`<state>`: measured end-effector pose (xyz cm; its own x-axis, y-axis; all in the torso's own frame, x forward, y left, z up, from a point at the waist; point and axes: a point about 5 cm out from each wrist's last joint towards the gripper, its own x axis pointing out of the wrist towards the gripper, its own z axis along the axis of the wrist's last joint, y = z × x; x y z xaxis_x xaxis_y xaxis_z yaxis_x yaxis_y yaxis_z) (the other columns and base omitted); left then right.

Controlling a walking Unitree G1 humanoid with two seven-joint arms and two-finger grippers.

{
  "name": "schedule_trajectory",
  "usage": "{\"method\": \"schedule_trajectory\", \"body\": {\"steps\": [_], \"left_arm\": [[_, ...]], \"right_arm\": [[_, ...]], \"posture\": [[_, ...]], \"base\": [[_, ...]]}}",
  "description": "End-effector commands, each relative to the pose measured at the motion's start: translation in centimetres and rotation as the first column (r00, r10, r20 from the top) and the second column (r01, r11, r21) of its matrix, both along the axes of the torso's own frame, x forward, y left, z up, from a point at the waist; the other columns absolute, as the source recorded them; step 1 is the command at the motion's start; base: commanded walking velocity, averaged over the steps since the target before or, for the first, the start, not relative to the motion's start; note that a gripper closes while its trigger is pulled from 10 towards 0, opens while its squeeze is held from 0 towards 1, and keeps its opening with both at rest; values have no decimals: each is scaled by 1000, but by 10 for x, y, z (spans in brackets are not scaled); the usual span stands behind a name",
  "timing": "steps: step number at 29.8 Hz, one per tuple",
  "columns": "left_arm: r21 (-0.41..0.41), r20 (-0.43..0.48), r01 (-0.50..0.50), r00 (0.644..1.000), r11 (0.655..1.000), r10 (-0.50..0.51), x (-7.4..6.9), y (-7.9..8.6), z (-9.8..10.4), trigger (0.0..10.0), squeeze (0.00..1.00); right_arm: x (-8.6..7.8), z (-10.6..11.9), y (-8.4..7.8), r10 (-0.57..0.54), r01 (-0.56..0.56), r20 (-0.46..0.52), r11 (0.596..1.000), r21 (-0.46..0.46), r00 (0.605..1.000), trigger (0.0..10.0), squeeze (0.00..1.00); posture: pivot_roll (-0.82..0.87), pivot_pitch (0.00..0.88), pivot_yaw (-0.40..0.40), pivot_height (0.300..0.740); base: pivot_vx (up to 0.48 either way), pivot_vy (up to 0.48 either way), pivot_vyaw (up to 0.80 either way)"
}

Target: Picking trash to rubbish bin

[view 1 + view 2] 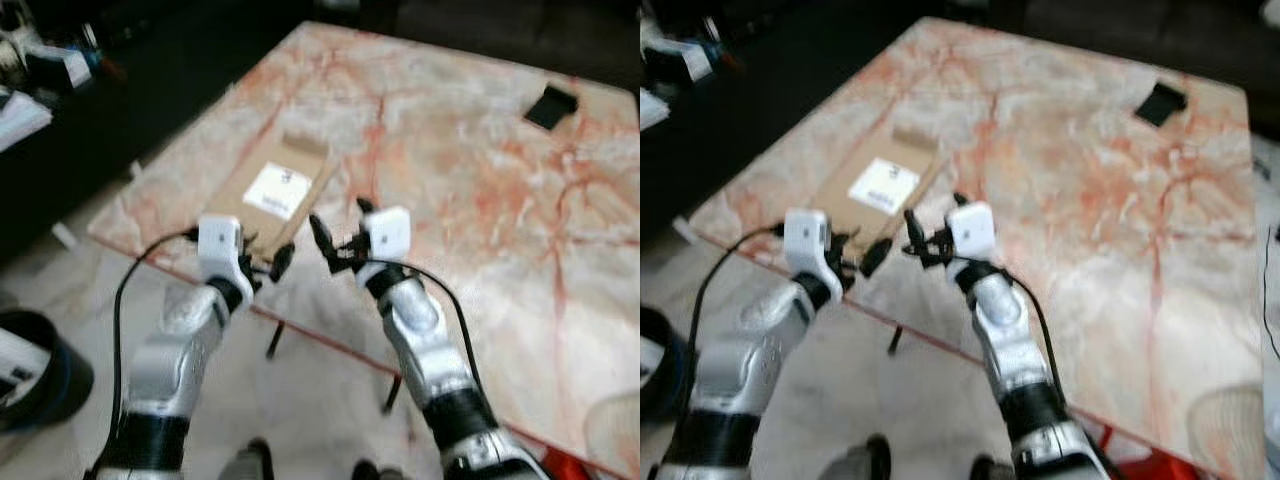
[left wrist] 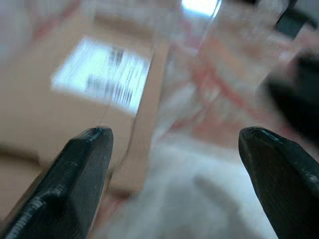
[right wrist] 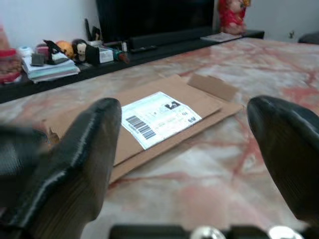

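Both grippers, left gripper (image 1: 268, 262) and right gripper (image 1: 338, 238), spread wide just beside flat cardboard (image 1: 272, 190) on marble table (image 1: 480, 170)

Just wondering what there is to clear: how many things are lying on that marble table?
3. A flattened cardboard package lies near the table's front left edge, just beyond both tools; a small dark object sits at the far right corner. A pale, round, ribbed object lies at the near right corner.

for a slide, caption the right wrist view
Open right gripper faces a flat cardboard mailer on the marble table.
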<state>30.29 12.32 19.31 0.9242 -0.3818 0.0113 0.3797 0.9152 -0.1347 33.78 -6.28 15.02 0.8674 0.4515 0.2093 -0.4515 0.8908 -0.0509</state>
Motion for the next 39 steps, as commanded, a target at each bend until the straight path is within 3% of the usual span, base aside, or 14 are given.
{"method": "schedule_trajectory", "body": {"steps": [1, 2, 3, 6, 7, 10, 20, 29, 39], "left_arm": [[24, 80, -18, 997, 1000, 16, 2, 1, 24, 10000, 0], [24, 80, -18, 997, 1000, 16, 2, 1, 24, 10000, 0], [44, 128, -56, 991, 997, 50, 9, 6, 38, 10000, 0], [69, 144, -95, 986, 993, 85, 23, 14, 42, 10000, 0], [70, 139, -108, 986, 992, 97, 32, 19, 40, 10000, 0], [105, 129, -134, 984, 985, 121, 39, 25, 38, 10000, 0], [146, 120, -212, 973, 966, 196, 79, 42, 9, 10000, 0], [70, 33, -193, 981, 979, 191, 92, 39, -17, 10000, 0], [112, -78, -165, 982, 980, 174, 88, 28, -51, 10000, 0]], "right_arm": [[-1, -1, 1, 6, -6, -6, 1000, 4, 1000, 10000, 0], [-1, -1, 1, 6, -6, -6, 1000, 4, 1000, 10000, 0], [0, -1, 2, 9, -9, -5, 1000, 4, 1000, 10000, 0], [0, 0, 4, 13, -13, -2, 1000, 3, 1000, 10000, 0], [0, 1, 4, 14, -14, 2, 1000, 3, 1000, 10000, 0], [1, 3, 1, 6, -7, 8, 1000, 4, 1000, 10000, 0], [8, 9, -25, -90, 90, 30, 996, 10, 995, 10000, 0], [2, 6, -28, -99, 98, 23, 995, 12, 995, 10000, 0], [2, 5, -28, -100, 100, 17, 995, 2, 995, 10000, 0]], "posture": [[140, 166, -11, 740], [140, 166, -11, 740], [139, 165, -12, 740], [131, 156, -15, 740], [124, 154, -15, 740], [116, 152, -15, 740], [81, 160, -31, 740], [52, 186, -44, 740], [49, 198, -43, 740]], "base": [[0, 0, 0], [0, 0, 0], [0, 0, 0], [0, 0, 0], [0, 0, 0], [0, 0, 0], [0, 0, 0], [0, 0, 0], [0, 0, 0]]}}
